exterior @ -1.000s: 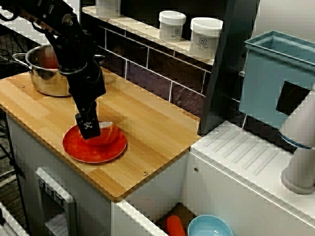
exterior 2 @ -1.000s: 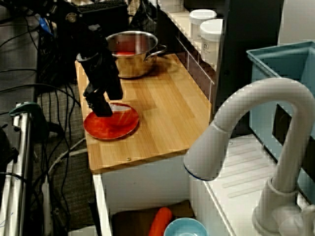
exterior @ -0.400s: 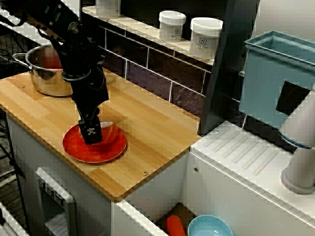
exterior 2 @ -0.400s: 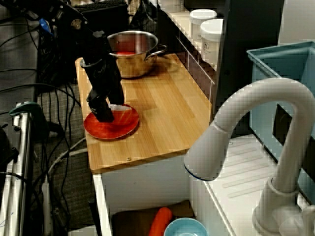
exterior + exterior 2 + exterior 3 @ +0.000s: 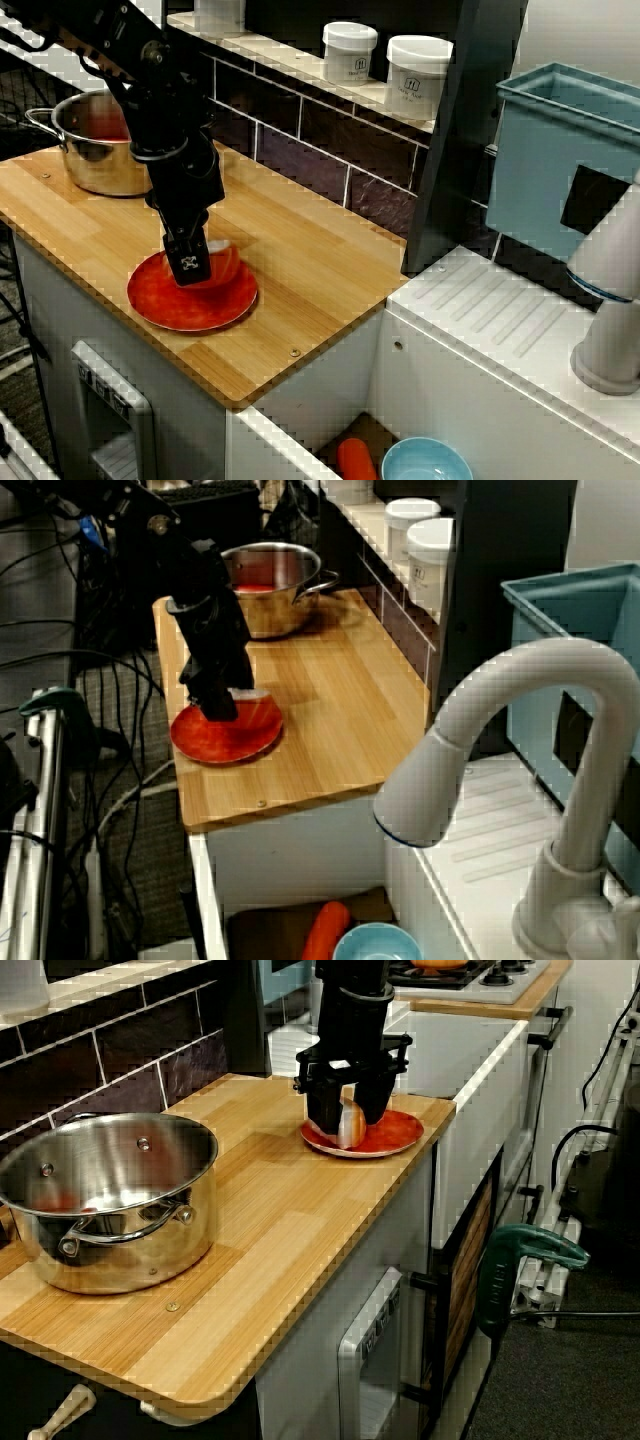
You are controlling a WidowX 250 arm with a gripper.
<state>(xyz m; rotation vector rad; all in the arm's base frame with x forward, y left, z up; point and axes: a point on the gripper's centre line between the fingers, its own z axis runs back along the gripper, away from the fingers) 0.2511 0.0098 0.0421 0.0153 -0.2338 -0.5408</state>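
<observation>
— Where's the gripper (image 5: 346, 1120)?

— Down over the red plate (image 5: 165, 308), near the front edge of the wooden counter (image 5: 300, 265). Seen from the pot end, its two dark fingers (image 5: 322, 1110) stand either side of a small red-and-white piece (image 5: 348, 1130) and press on it from both flanks. The jaws are pinching it, with no gap that I can make out.

— And how does the piece lie?

— It sits on the plate, on the half nearer the tiled wall. From the pot end it looks taller than it is wide, but its long axis lies roughly level. In the view facing the tiled wall, only a reddish part (image 5: 226, 263) with a pale top edge shows beside the gripper (image 5: 190, 266). I can't tell which end is which.

— Anything from the faucet side?

— The arm hides most of it there. Only a pale sliver and the reddish part below it show by the gripper (image 5: 220, 706), above the plate (image 5: 240, 746).

— What's around it?

— A steel pot (image 5: 110, 1200) stands well apart at the counter's far end, and two white jars (image 5: 350, 50) are on the ledge.
</observation>
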